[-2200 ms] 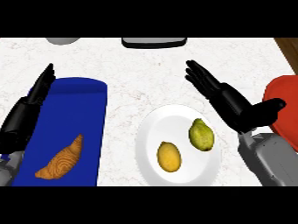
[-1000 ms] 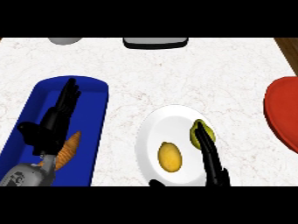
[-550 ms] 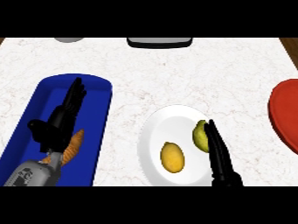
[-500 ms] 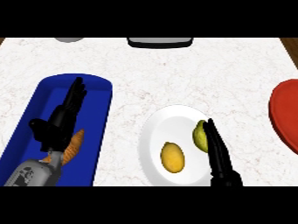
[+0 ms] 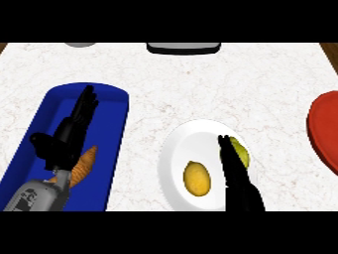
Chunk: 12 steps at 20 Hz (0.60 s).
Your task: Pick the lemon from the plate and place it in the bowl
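Note:
On the white plate (image 5: 185, 144) lie a yellow lemon (image 5: 196, 178) at the lower middle and a greener, pear-like fruit (image 5: 240, 152) to its right. My right hand (image 5: 234, 172) stretches over the plate edge-on, fingers straight, its tips beside the green fruit and just right of the lemon, holding nothing. The red bowl (image 5: 334, 134) shows at the right edge, partly cut off. My left hand (image 5: 65, 136) rests open over the blue tray (image 5: 109, 144), fingers pointing away.
A croissant (image 5: 82, 164) lies in the blue tray, partly under my left hand. A dark object (image 5: 183, 47) and a grey one (image 5: 79, 43) sit at the counter's far edge. Wooden floor shows at both upper corners.
The right hand came down from above the bowl to lie over the plate beside the fruits. The left hand shifted onto the tray above the croissant. Over the last half second little moved.

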Motion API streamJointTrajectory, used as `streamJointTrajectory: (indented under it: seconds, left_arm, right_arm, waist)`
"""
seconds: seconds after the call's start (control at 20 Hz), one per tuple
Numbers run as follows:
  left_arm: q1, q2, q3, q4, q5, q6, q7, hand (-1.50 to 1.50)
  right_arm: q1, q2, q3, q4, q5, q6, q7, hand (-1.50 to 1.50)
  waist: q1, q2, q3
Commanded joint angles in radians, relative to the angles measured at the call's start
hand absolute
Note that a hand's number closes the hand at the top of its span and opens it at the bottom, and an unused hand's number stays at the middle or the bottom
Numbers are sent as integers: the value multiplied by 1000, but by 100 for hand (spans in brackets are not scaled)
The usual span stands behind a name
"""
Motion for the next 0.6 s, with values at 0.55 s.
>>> streamJointTrajectory:
  seconds: [0.55]
  left_arm:
    - [69,-85,39,-62,-101,-30,24,0]
  right_arm:
    - [134,-84,-21,29,-221,-170,-288,-150]
  waist:
    - [-2,-1,1]
